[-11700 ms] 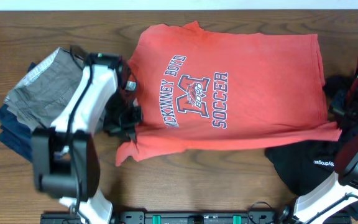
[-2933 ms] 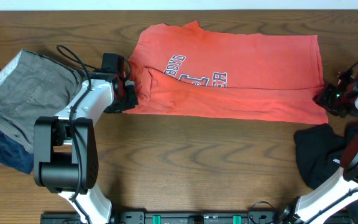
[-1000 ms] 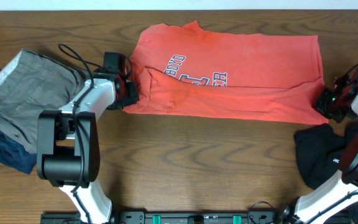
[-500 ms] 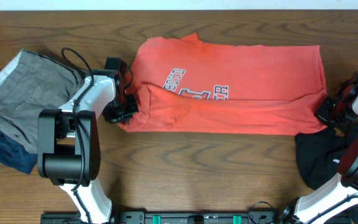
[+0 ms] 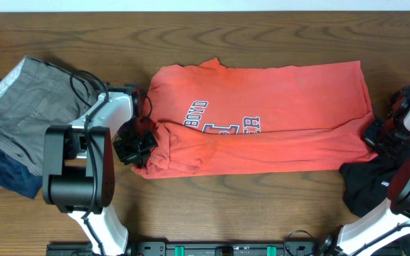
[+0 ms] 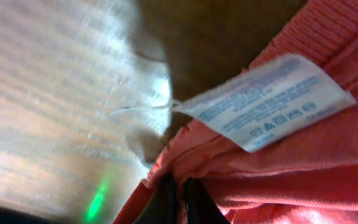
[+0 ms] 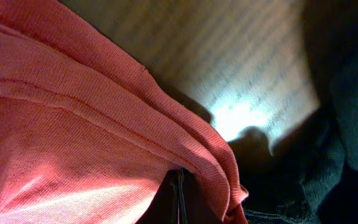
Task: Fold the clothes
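- Far left, crumpled grey shorts (image 5: 34, 107) lie in a soft heap on a navy cloth (image 5: 9, 171).
- The left arm doubles back toward its base. The left gripper (image 5: 137, 142) sits low at the shirt's left edge, jaws pinched tight on the fabric.
- The shirt (image 5: 276, 114), a red knit with white lettering, lies across the middle of the wooden table (image 5: 226, 206), its near half folded over.
- A white printed care label (image 6: 272, 102) sticks out beside a ribbed edge.
- The right gripper (image 5: 376, 135) reaches in at the shirt's right edge, jaws closed on the layered hem.
- A black garment (image 5: 372, 188) lies bunched just beside it.
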